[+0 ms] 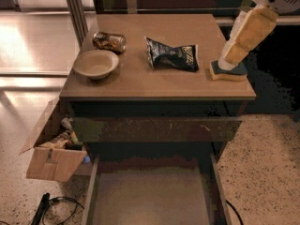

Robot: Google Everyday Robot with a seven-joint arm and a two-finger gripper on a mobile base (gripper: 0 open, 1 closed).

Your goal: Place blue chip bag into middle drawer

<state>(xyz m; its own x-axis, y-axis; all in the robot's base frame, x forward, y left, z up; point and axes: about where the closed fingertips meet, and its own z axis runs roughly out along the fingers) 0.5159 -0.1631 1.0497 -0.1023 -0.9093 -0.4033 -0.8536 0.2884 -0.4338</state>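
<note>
The blue chip bag (pixel 171 55) lies flat on the middle of the counter top (pixel 154 86), dark navy foil with white lettering. The middle drawer (pixel 150 196) is pulled out at the bottom of the view, its pale grey-tan floor bare. My gripper (pixel 230 59) comes in from the top right and hangs high over the blue-topped yellow sponge (pixel 228 72), to the right of the bag and apart from it. It holds nothing that I can see.
A tan bowl (pixel 96 63) and a shiny brown can (pixel 109 41) on its side sit on the counter's left. A scuffed drawer front (pixel 154 129) is above the open drawer. A cardboard box (pixel 51 156) and a black cable (pixel 51 207) are on the floor at left.
</note>
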